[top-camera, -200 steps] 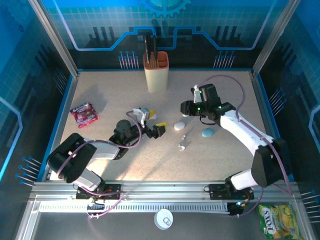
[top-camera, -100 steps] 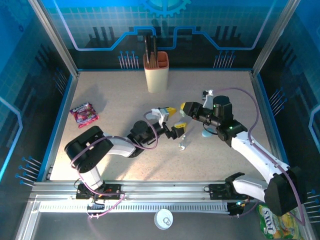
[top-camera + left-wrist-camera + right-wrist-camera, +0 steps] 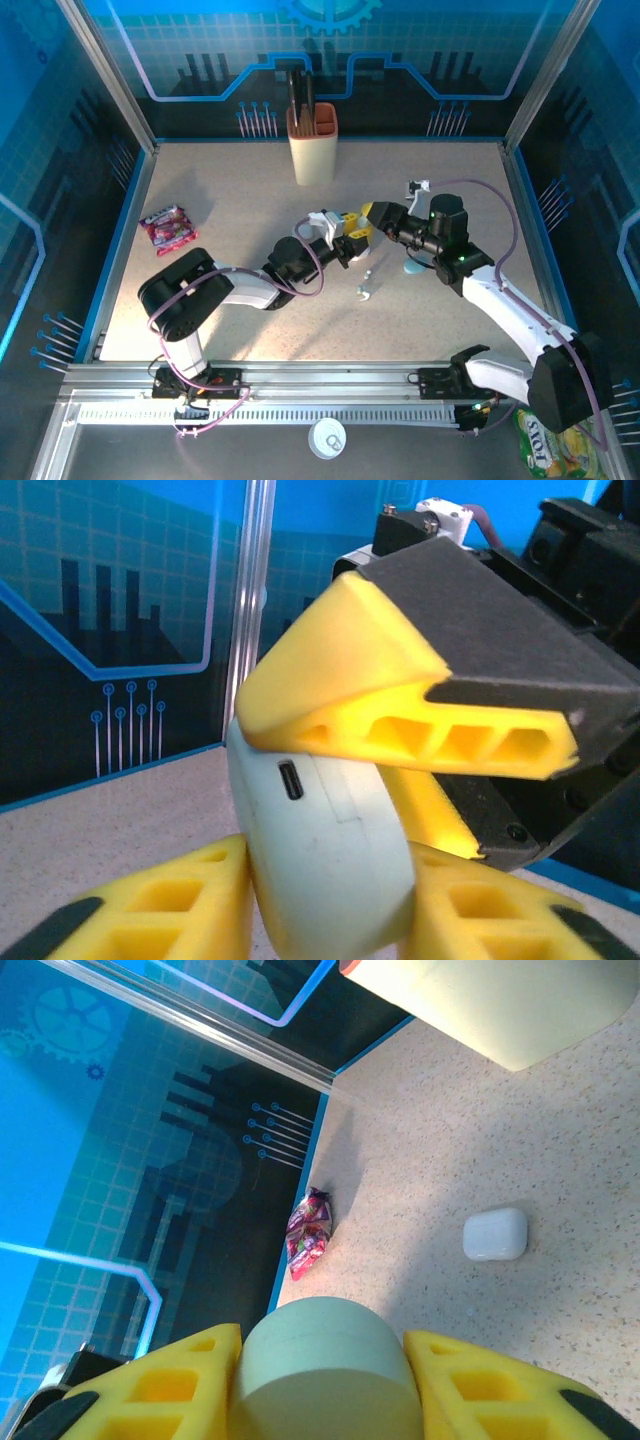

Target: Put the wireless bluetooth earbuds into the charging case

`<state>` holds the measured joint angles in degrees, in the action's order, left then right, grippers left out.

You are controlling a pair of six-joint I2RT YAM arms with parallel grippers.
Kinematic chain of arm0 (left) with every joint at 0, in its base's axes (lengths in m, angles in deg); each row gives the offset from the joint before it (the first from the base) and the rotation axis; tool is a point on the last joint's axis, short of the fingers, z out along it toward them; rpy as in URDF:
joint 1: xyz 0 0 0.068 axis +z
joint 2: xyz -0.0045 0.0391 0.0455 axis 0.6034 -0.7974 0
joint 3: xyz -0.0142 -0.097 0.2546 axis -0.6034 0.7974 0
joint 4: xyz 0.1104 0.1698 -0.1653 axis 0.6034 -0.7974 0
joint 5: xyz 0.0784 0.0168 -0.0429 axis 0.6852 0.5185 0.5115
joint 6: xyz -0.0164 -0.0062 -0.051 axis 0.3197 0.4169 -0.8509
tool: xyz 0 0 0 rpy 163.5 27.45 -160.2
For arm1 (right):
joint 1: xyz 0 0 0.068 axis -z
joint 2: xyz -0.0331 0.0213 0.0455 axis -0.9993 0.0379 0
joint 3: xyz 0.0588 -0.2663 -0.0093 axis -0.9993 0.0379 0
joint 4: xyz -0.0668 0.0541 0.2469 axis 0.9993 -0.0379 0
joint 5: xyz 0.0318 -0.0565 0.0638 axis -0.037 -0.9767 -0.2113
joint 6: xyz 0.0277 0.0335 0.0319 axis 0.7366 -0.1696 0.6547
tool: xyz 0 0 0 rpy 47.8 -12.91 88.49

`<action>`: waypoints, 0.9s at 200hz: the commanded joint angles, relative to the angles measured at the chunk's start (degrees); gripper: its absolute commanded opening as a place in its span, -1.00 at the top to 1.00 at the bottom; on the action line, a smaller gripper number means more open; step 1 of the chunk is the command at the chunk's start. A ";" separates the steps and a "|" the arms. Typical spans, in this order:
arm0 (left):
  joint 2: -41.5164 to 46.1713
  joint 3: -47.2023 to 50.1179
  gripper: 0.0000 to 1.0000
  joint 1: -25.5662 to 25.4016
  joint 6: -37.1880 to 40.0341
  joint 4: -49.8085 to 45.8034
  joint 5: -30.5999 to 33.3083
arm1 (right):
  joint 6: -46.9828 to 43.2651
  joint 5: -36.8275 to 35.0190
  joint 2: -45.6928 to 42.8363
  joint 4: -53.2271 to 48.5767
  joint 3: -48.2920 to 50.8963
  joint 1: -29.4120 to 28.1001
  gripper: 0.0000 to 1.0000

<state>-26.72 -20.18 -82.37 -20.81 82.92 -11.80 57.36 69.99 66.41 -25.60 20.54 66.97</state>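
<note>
- One speckled table takes up the middle of the top view.
- Two arms reach toward the frame's centre, the left arm from the lower left and the right arm from the lower right.
- One tan holder stands upright at the upper centre, with dark handles sticking out of it.
- There are two packets. A yellow-green packet sits at the lower right corner, off the table, and its print is only partly readable. A pink-red packet lies at the left.
- One white round object sits at the bottom centre.
- Two grippers meet just right of centre. The left gripper is narrowed, with a yellow finger against each side of the pale charging case. The right gripper clamps the same case from the other end.
- There are three cases.
  - The pale one is held off the table and has a small port slot in its side, with no lettering visible.
  - One teal case lies right of centre.
  - One small white case lies on the table at the right of the right wrist view.
- One silvery earbud piece lies loose on the table just below the grippers. I cannot tell whether it is one piece or two.
</note>
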 commanded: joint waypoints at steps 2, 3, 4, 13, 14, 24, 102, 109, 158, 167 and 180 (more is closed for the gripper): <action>-0.92 -1.10 0.41 -0.20 0.04 1.94 -0.44 | -0.59 1.77 0.17 1.01 0.40 0.56 0.31; -0.88 -1.09 0.42 -0.19 0.01 1.94 -0.44 | -0.63 1.77 0.19 0.98 0.37 0.56 0.31; -0.90 -1.09 0.42 -0.19 0.04 1.94 -0.49 | -0.65 1.73 0.19 1.01 0.40 0.56 0.31; -0.66 -0.78 0.46 -0.21 -0.09 1.94 -0.75 | -1.05 1.56 0.28 0.61 0.34 0.69 0.30; -0.66 -0.80 0.46 -0.20 -0.19 1.94 -0.82 | -1.12 1.53 0.28 0.52 0.38 0.71 0.30; -0.24 -0.44 0.49 -0.21 -0.21 1.94 -1.76 | -1.43 1.34 0.23 0.11 0.36 0.85 0.28; 7.10 6.47 0.65 5.00 -13.49 -2.02 -22.51 | -25.64 20.39 -2.47 -5.09 -5.62 4.84 -0.55; 7.93 6.97 0.65 5.64 -15.92 -2.01 -25.14 | -30.48 23.24 -2.59 -8.72 -6.89 4.92 -0.56; 11.00 8.24 0.68 9.53 -30.01 1.91 -34.84 | -44.29 29.73 -3.32 -22.78 -10.45 4.91 -0.50; 11.25 8.19 0.67 9.88 -31.05 1.94 -35.45 | -43.64 31.59 -3.03 -21.52 -10.14 4.88 -0.44; 11.45 7.90 0.62 10.36 -32.64 1.92 -36.36 | -42.97 34.60 -2.32 -20.22 -10.03 4.65 -0.39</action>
<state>-17.10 -12.56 -72.97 -47.00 82.06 -42.59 18.21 97.03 63.44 -43.71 10.68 71.40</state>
